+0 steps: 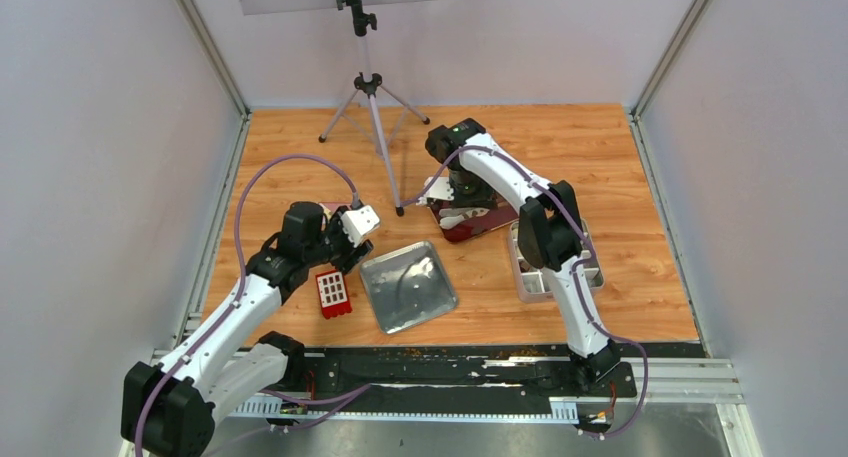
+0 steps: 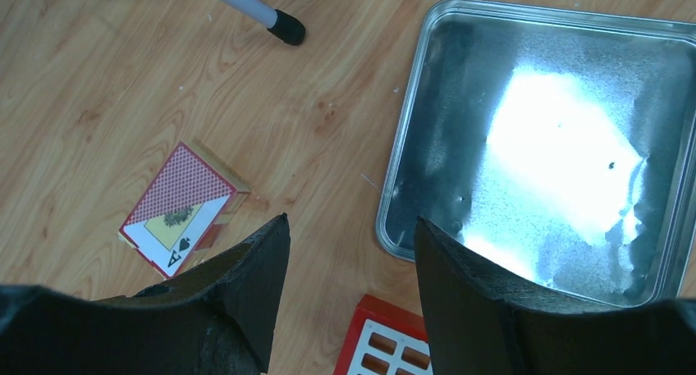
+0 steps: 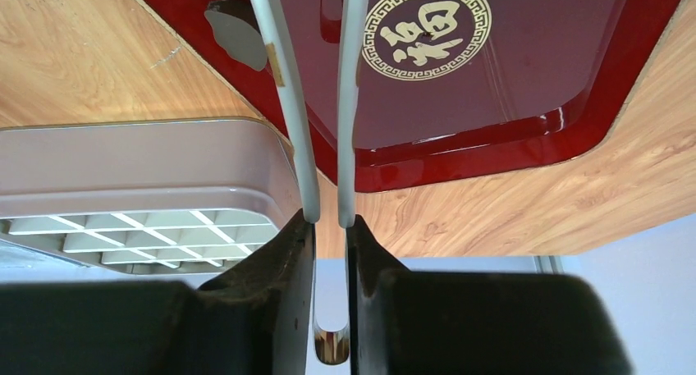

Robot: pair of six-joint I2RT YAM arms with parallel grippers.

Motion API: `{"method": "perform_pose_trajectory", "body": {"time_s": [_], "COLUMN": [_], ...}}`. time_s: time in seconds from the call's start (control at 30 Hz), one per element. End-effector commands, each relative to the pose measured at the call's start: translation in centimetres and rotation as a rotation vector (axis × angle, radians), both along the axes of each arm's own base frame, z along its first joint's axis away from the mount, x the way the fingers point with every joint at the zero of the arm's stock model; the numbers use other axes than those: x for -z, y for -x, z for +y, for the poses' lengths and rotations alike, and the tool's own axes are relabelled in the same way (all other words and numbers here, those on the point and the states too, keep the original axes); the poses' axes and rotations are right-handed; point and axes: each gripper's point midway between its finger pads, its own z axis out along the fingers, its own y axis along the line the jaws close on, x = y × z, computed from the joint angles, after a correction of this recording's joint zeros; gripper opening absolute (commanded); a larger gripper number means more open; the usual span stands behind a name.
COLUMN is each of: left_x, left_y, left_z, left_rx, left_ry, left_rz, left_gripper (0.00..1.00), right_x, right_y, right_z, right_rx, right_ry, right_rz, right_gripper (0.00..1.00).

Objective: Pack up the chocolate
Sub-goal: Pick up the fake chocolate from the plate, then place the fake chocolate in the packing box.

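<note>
Gripping: right end effector (image 3: pixel 328 223) pinched the tongs (image 3: pixel 283 96) by both arms, squeezing them nearly together, likely so pieces could be lifted cleanly.
Reach: the tongs' tips ran out of view over the dark red tray (image 3: pixel 492 88), which sat mid-desk (image 1: pixel 620 177) toward the far edge.
Chocolate: a dark piece could be made out at the edge of the red tray; others possibly hidden under that arm.
Gridded box (image 3: pixel 131 157): sat just beside the tray with a brown piece in one of its visible cells; judged to be the packing target.
Left end effector (image 2: pixel 351 226): was spread and held nothing, left of mid-desk by the red block (image 2: pixel 386 346) and metal tray (image 2: pixel 533 145); idle, by my reading.
</note>
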Motion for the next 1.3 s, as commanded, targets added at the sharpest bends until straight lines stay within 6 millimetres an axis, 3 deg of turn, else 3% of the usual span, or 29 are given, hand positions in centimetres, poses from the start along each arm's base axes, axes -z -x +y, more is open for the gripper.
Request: {"method": "perform_pose_trajectory", "body": {"time_s": [0.0, 0.17, 0.37, 0.67, 0.87, 1.0, 1.27], "left_x": [-1.1, -1.2, -1.0, -0.9, -0.6, -0.6, -0.6], "left_y": [-0.6, -0.7, -0.9, -1.5, -1.7, -1.7, -1.6], "left_z": [-0.6, -1.0, -1.5, -2.1, -2.5, -2.7, -2.6], "left_rx": [0.006, 0.004, 0.008, 0.017, 0.027, 0.027, 0.024], "left_ry": [0.045, 0.071, 0.099, 0.120, 0.135, 0.146, 0.150], "left_rz": [-0.026, -0.031, -0.025, -0.022, -0.006, -0.005, -0.005], "left_gripper": [0.65, 0.66, 0.66, 0.66, 0.66, 0.66, 0.66], "right_x": [-2.7, -6.1, -9.0, -9.6, -9.7, -9.4, -9.4], "right_y": [-0.3, 0.5, 3.7, 14.1, 18.5, 19.8, 18.5], "right_z": [0.2, -0.5, -3.1, -11.9, -17.2, -19.0, -17.7], "right_rx": [-0.013, 0.018, 0.082, 0.155, 0.118, 0.083, 0.121], "right_ry": [-0.014, -0.051, -0.066, 0.023, 0.124, 0.169, 0.149], "right_rz": [-0.056, -0.119, -0.139, -0.075, -0.114, -0.109, -0.094], "right_gripper": [0.12, 0.11, 0.11, 0.11, 0.11, 0.12, 0.21]}}
